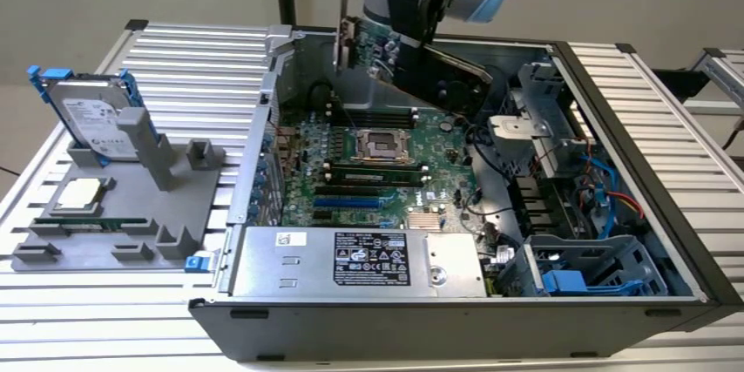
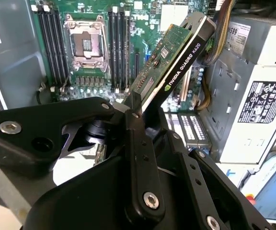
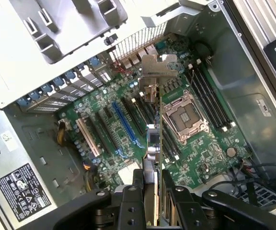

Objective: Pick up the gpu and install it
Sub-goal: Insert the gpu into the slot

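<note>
The gpu (image 1: 375, 48) hangs in the air over the far end of the open computer case (image 1: 651, 145), its silver end bracket (image 1: 343, 15) pointing up toward the exterior view's left. My gripper (image 1: 409, 37) is shut on the card's edge. In the second wrist view the gpu (image 2: 176, 62) tilts away from the black fingers (image 2: 134, 125), green board on one face and black cover on the other. In the first wrist view the gpu (image 3: 153, 143) is edge-on above the motherboard's expansion slots (image 3: 123, 124), with the gripper (image 3: 152, 194) clamped around it.
The motherboard (image 1: 372, 163) lies flat in the case with an open processor socket (image 1: 378, 141). A power supply (image 1: 348, 259) fills the near end, and drive cages (image 1: 581, 267) with cables sit at the exterior view's right. A grey fixture (image 1: 117, 233) outside holds a hard drive (image 1: 87, 115).
</note>
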Robot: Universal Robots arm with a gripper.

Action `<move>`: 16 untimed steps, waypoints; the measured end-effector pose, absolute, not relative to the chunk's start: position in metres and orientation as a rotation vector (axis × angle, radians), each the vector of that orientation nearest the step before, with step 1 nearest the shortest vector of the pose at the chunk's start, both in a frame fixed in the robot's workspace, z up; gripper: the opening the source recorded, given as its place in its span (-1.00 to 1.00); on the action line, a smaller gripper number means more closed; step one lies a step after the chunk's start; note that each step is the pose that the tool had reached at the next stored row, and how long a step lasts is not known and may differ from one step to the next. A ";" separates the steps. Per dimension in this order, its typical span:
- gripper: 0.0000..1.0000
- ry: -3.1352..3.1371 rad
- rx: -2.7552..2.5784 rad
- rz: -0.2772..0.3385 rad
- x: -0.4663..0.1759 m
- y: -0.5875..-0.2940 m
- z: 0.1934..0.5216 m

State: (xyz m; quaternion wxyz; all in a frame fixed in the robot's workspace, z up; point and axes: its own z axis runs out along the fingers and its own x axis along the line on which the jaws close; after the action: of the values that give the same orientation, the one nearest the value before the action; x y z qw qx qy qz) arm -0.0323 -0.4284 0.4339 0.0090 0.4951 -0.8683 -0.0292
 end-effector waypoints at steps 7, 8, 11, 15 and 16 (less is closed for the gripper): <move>-1.00 -2.692 1.580 -0.091 -0.032 -0.428 0.434; -1.00 -2.687 1.588 -0.091 -0.032 -0.428 0.434; -1.00 -2.668 1.618 -0.090 -0.032 -0.428 0.434; -1.00 -2.645 1.654 -0.090 -0.032 -0.428 0.434; -1.00 -2.641 1.662 -0.090 -0.032 -0.428 0.434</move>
State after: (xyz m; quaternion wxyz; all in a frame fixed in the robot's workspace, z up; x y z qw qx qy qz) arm -0.0323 -0.4284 0.4338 0.0102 0.5324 -0.8460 -0.0288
